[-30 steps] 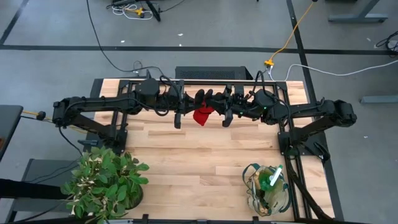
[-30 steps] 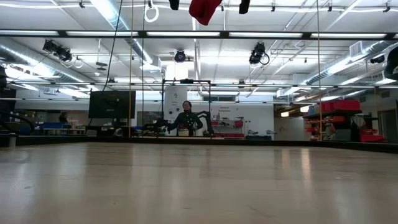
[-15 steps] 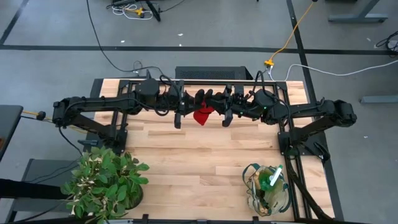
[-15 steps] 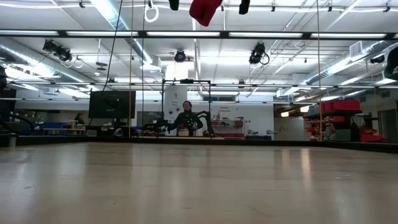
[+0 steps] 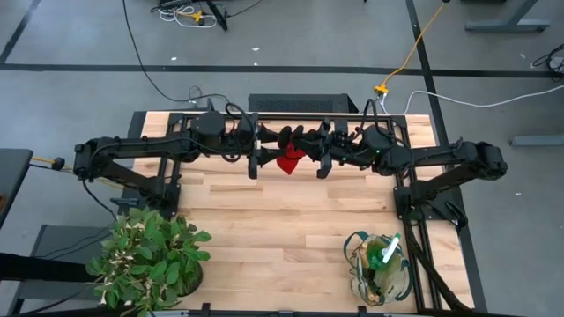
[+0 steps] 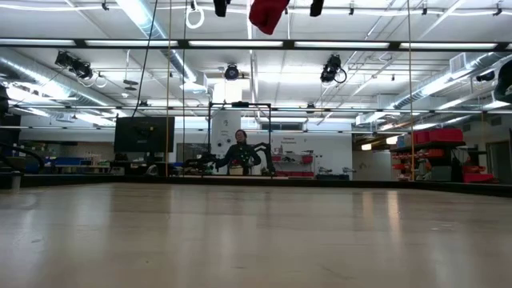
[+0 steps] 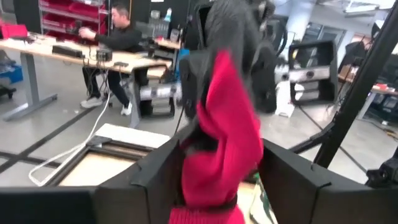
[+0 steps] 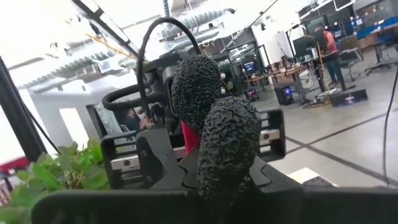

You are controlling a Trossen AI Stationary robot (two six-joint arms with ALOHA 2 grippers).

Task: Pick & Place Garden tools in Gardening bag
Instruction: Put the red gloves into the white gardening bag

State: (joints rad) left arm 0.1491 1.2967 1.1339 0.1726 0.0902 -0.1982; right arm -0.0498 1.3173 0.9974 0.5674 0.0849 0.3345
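A red glove (image 5: 286,161) with dark textured fingers (image 8: 217,130) hangs high over the table's far middle, between my two grippers, which point at each other. My right gripper (image 5: 305,146) comes from the right and is shut on it. My left gripper (image 5: 270,148) comes from the left and is open, its fingers standing on either side of the glove's red part (image 7: 224,137). The beige gardening bag (image 5: 381,271) stands at the near right with a green-and-white item (image 5: 389,251) sticking out. My left gripper has the glove's red part (image 7: 211,180) between its open fingers; I cannot tell whether they touch it. My right gripper holds the glove near its dark textured fingers (image 8: 221,165), coming about level from the table's right. The glove's own bulk hides the contact. The glove is lifted clear, its red part (image 6: 266,12) hanging down.
A leafy potted plant (image 5: 150,260) stands at the near left corner. Bare wooden tabletop (image 5: 282,229) lies between plant and bag. A person (image 7: 118,43) sits at a desk beyond the table.
My left gripper has opened around the glove's red part without moving away. The glove stays in the air, lifted clear on my right gripper, and has shifted only slightly.
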